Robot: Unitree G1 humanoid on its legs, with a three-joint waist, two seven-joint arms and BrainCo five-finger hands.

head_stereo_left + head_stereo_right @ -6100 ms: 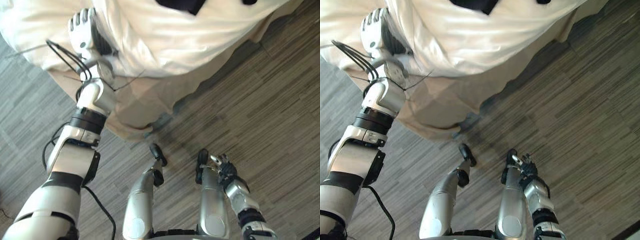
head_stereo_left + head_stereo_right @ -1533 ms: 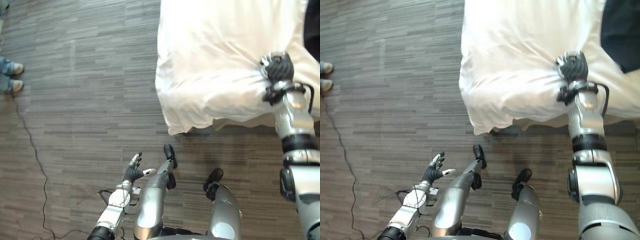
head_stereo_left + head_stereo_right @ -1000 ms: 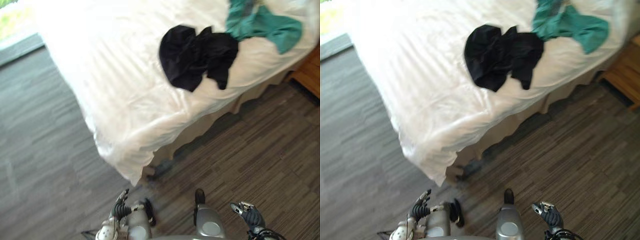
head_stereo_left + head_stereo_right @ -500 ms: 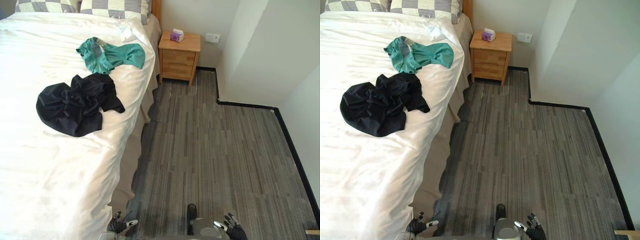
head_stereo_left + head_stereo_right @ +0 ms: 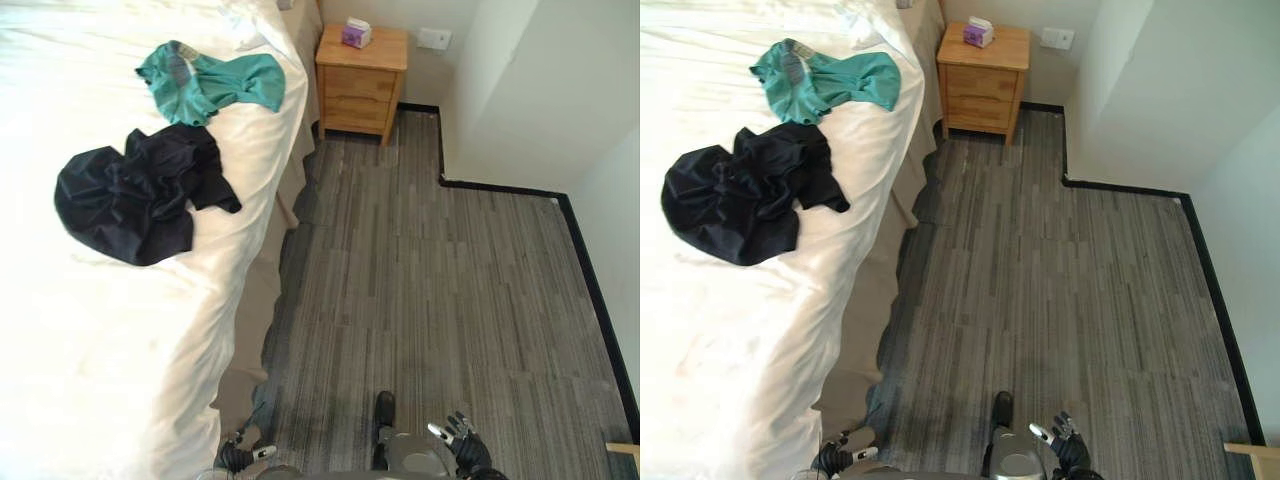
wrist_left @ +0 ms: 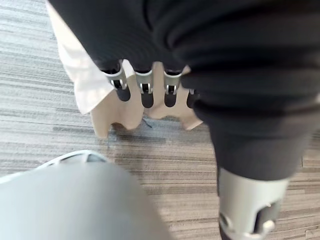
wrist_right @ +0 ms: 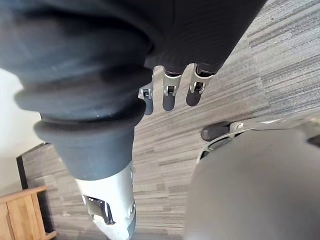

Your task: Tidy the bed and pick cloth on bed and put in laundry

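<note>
Left eye view, and it's two cloths on the bed (image 5: 90, 350): one black cloth (image 5: 135, 205) at the upper left, one teal cloth (image 5: 215, 85) just above it. Both lie well apart from the two hands. Down at the bottom edge, left hand (image 5: 237, 457) and right hand (image 5: 465, 447) hang over the floor, fingers loosely spread, holding nothing.
</note>
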